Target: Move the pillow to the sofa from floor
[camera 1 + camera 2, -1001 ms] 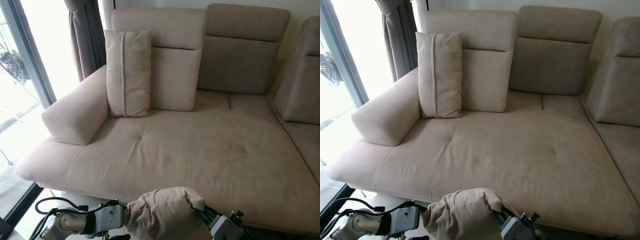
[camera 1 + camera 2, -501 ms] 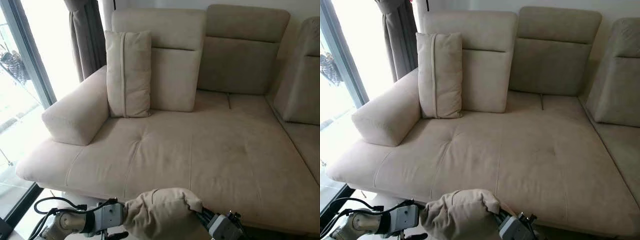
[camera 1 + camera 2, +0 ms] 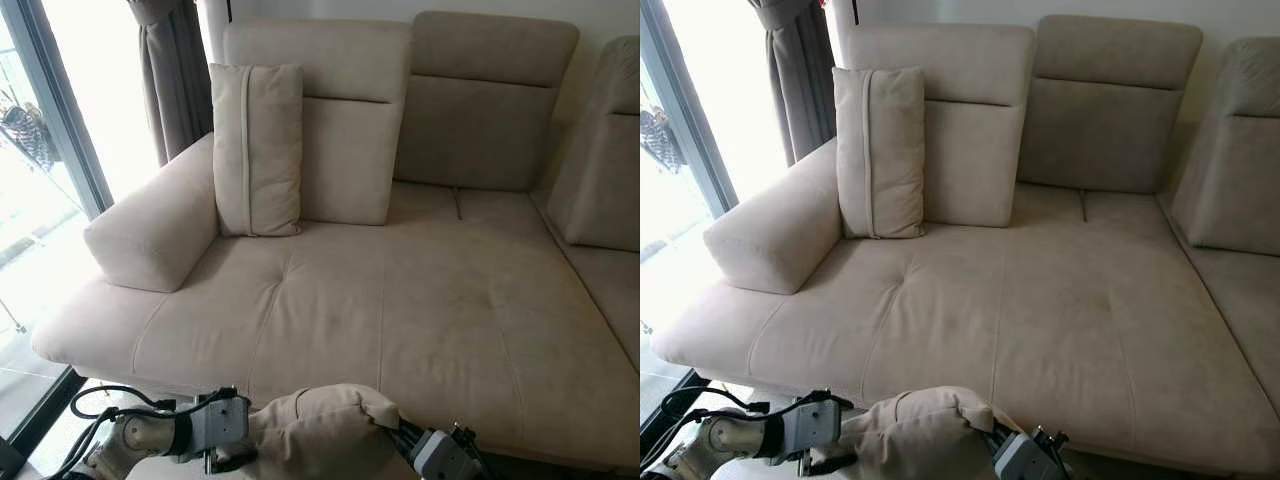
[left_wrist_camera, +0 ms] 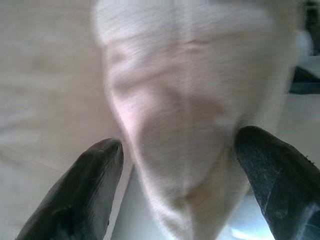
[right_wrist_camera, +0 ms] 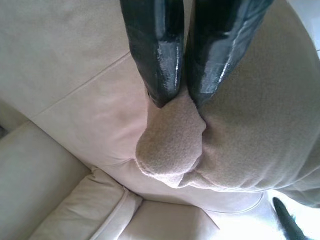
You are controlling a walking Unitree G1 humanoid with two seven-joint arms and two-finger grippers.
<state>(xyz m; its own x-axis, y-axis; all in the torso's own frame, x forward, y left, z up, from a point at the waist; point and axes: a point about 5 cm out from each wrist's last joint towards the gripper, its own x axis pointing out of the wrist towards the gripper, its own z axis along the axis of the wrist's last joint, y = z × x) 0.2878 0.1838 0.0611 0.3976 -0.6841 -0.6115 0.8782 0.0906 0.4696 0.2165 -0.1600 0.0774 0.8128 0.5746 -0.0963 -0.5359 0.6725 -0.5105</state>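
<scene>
The right end effector (image 5: 180,97) has its two black fingers (image 5: 155,55) pinched narrow on a bunched corner of the beige pillow (image 5: 240,130), the fabric bulging out just past the fingertips. The left end effector (image 4: 175,165) stands wide, its two fingers (image 4: 85,190) spread to either side of the pillow's (image 4: 190,110) other end; one finger is just beside the cloth and the other looks to touch it, though the view is blurred and I cannot tell whether it presses.

From the head views, one pillow (image 3: 320,430) is carried between the two arms, low in front of the sofa's front edge and not resting on the seat. The left arm (image 3: 165,435) comes in from the left with black cables looping off it; the right arm's wrist (image 3: 440,455) shows at the pillow's right side.

Beyond lies one large beige corner sofa (image 3: 420,300). A second pillow (image 3: 255,150) stands upright on the seat, leaning on the left backrest beside the one padded armrest (image 3: 150,230). Three back cushions show. To the left hangs one brown curtain (image 3: 175,70) beside a bright window (image 3: 45,170).
</scene>
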